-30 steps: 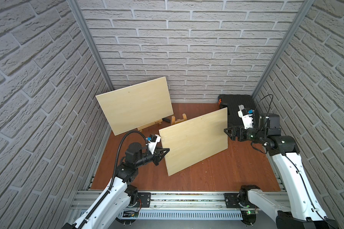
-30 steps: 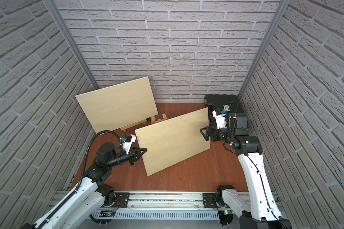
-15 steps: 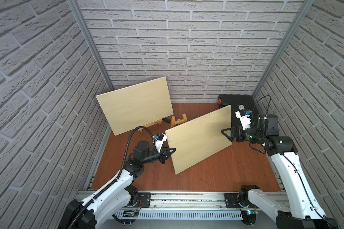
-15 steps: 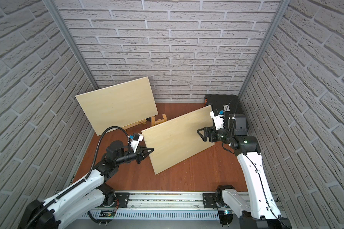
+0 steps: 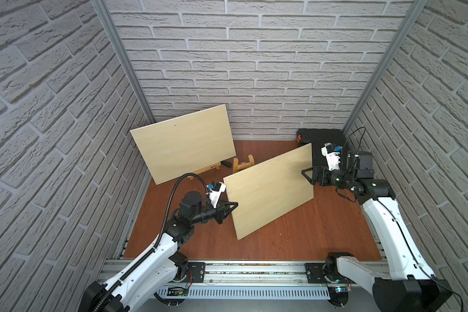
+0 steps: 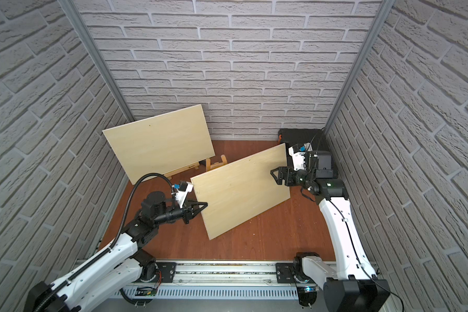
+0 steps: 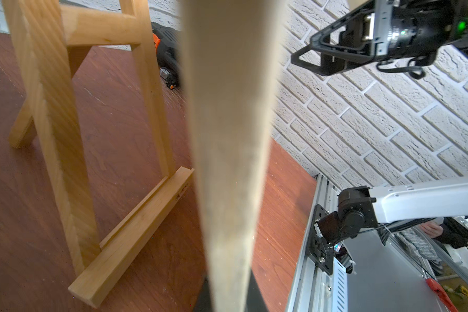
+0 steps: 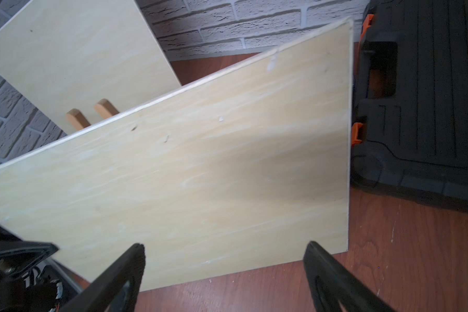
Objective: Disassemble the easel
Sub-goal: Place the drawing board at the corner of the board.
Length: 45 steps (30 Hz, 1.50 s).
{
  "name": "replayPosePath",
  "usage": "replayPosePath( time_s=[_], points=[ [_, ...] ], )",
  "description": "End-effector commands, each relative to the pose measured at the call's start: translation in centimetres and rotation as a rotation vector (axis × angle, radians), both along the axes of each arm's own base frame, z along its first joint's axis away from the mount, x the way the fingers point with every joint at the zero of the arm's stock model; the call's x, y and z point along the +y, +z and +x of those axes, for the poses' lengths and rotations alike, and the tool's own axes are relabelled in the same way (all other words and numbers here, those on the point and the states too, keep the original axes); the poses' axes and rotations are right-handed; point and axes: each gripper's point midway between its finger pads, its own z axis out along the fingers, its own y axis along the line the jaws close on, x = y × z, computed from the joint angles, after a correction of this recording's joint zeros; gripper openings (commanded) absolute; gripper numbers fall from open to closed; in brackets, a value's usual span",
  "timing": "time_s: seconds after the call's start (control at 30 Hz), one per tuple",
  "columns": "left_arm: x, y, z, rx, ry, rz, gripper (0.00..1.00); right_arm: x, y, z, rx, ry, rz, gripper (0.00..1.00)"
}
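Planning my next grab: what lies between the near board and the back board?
A small wooden easel stands there, its top showing above the near board in both top views.

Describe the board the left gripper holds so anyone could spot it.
Two pale boards stand on the reddish floor. It is the nearer board, in the middle. Unlike the far board on its easel, it is pinched at one edge by the left gripper.
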Motion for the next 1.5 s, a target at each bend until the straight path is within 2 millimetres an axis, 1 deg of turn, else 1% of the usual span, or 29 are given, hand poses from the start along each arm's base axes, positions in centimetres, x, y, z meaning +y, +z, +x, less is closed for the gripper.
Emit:
replayPosePath(
  time_s=[0.0,0.03,0.07,0.2,0.3,0.43,0.5,0.6,0.7,0.77,0.8,0.87,1.0,1.07,1.13,1.23,1.27,1.3,1.37,1.47],
  points=[
    [0.4,0.7,-0.1,-0.026,0.009,0.032,0.00,-1.1,0.6,3.7,-0.094,-0.021,0.077,0.94],
    [0.6,0.6,0.0,-0.019,0.017,0.044,0.00,-1.1,0.4,4.4,-0.102,-0.010,0.103,0.94],
    [0.8,1.2,-0.3,-0.039,0.019,0.040,0.00,-1.2,0.2,4.9,-0.108,0.001,0.116,0.94],
    [1.2,1.0,0.0,-0.032,0.033,0.061,0.00,-1.2,-0.8,6.8,-0.136,0.060,0.197,0.94],
    [1.5,0.7,0.2,-0.015,0.035,0.080,0.00,-1.0,-1.3,7.7,-0.131,0.126,0.252,0.94],
    [1.9,0.8,0.5,-0.013,0.049,0.092,0.00,-1.1,-2.9,8.5,-0.101,0.165,0.309,0.94],
    [2.2,0.9,0.8,-0.011,0.061,0.088,0.00,-0.8,-3.6,8.6,-0.094,0.197,0.364,0.94],
    [2.5,1.0,1.0,-0.010,0.069,0.085,0.00,0.2,-4.0,8.6,-0.094,0.256,0.452,0.93],
    [2.8,1.1,1.2,-0.010,0.077,0.083,0.00,0.7,-4.4,8.3,-0.091,0.281,0.474,0.91],
    [3.0,1.1,1.3,-0.007,0.081,0.085,0.00,-0.5,-5.5,8.2,-0.080,0.219,0.395,0.91],
    [3.1,1.1,1.3,-0.006,0.082,0.090,0.00,-1.2,-5.9,8.3,-0.076,0.186,0.377,0.92],
    [3.2,0.9,1.2,0.002,0.079,0.101,0.00,-1.9,-6.4,8.7,-0.069,0.164,0.359,0.92],
    [3.4,0.8,1.0,0.014,0.077,0.115,0.00,-2.9,-7.2,9.9,-0.082,0.118,0.315,0.93],
    [3.5,0.7,1.0,0.018,0.076,0.118,0.00,-3.0,-7.1,10.6,-0.094,0.120,0.318,0.93],
    [3.5,0.7,1.0,0.016,0.076,0.116,0.00,-2.7,-7.3,11.2,-0.092,0.142,0.345,0.93],
    [3.5,0.8,1.1,0.013,0.076,0.113,0.00,-1.0,-7.5,11.3,-0.081,0.228,0.419,0.93],
    [3.6,0.8,1.1,0.012,0.078,0.112,0.00,-0.3,-7.6,11.2,-0.075,0.262,0.445,0.93],
    [3.5,0.2,1.4,0.037,0.076,0.123,0.00,0.5,-7.7,11.0,-0.072,0.296,0.467,0.93],
    [3.6,0.1,1.5,0.040,0.078,0.125,0.00,1.6,-7.7,10.6,-0.070,0.346,0.495,0.92],
    [3.8,-0.1,1.6,0.048,0.088,0.133,0.00,2.2,-7.1,9.9,-0.083,0.384,0.520,0.90]
  ],
)
